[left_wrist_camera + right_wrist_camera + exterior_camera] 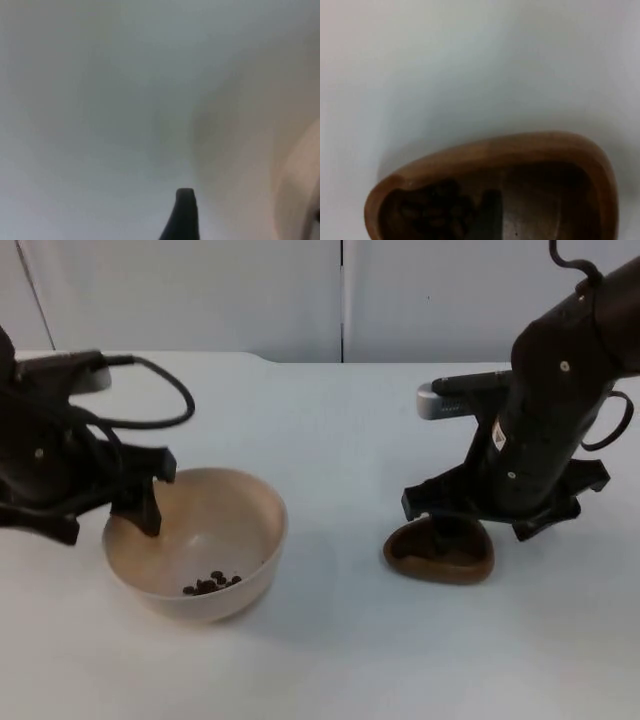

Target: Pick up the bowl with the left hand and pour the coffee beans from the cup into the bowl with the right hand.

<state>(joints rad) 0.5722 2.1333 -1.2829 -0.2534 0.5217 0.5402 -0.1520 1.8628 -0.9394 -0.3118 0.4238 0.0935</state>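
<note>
A beige bowl (215,530) stands on the table at the left, with a few coffee beans (211,583) at its bottom. My left gripper (130,516) straddles the bowl's left rim, one finger inside the bowl. In the left wrist view the outer fingertip (184,212) stands well apart from the bowl's wall (300,185), so this gripper is open. A brown wooden cup (440,558) rests on the table at the right, and my right gripper (446,536) reaches down into it. In the right wrist view, beans (437,212) lie inside the cup (510,150).
The white table (340,440) runs back to the grey partition wall (200,290). Bare table lies between the bowl and the cup and along the front edge.
</note>
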